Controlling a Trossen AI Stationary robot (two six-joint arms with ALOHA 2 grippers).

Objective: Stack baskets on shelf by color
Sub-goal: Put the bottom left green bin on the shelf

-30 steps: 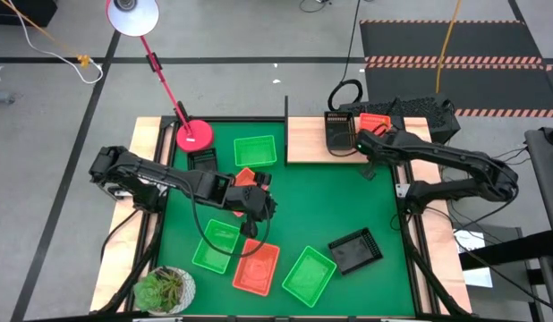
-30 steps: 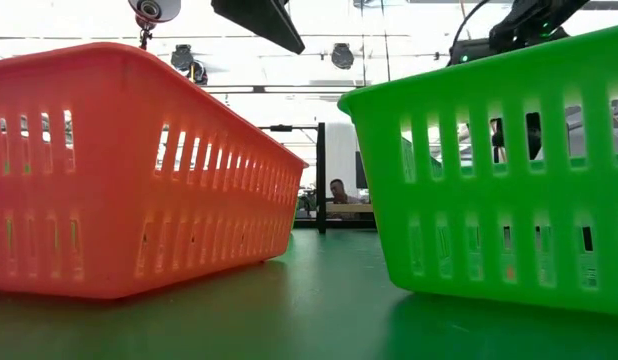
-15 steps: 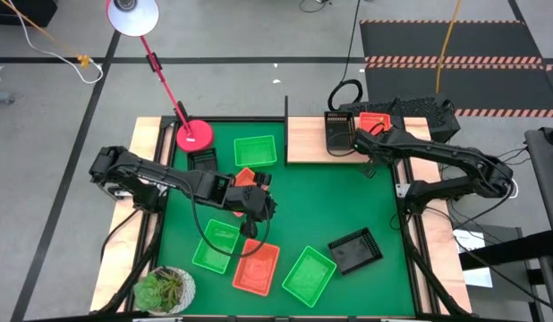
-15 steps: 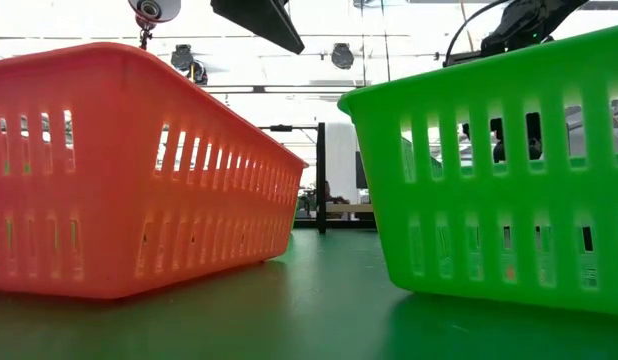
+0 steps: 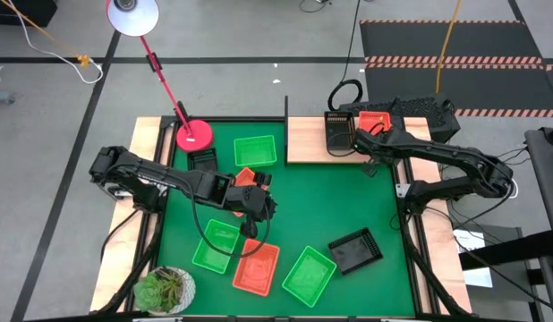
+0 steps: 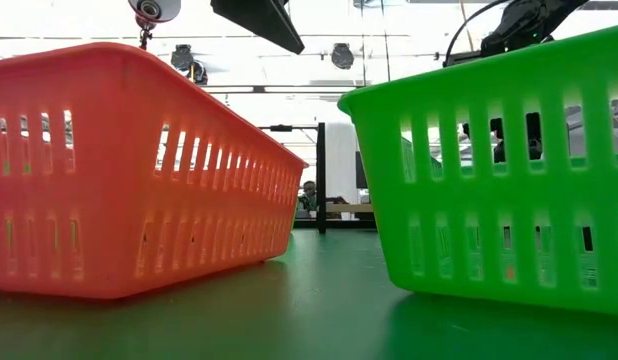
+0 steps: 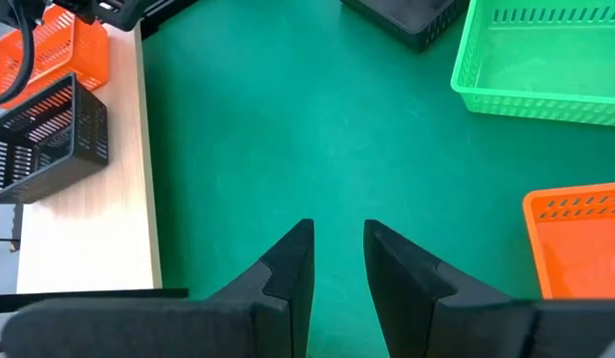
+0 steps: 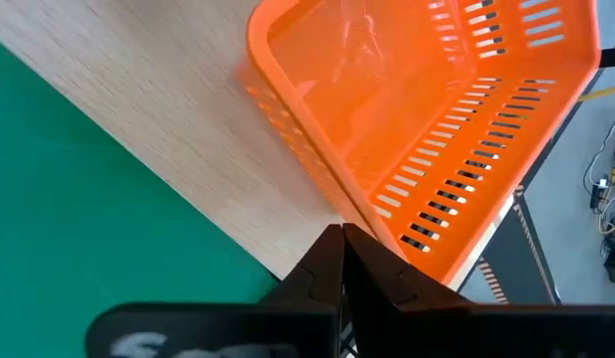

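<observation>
The orange basket (image 8: 417,109) sits on the shelf (image 5: 308,141) at its right end, beside a black basket (image 5: 337,132), its long axis running across the shelf. Right hand (image 8: 341,261), fingers together, is at its rim. Left hand (image 7: 337,261), fingers slightly apart, hovers over the green mat (image 7: 288,129) of the table, empty.

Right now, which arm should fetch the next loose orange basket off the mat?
Left. The left gripper, open and empty, hangs over the bare mat, with the orange basket off to one side; the right gripper is by the shelf.
</observation>
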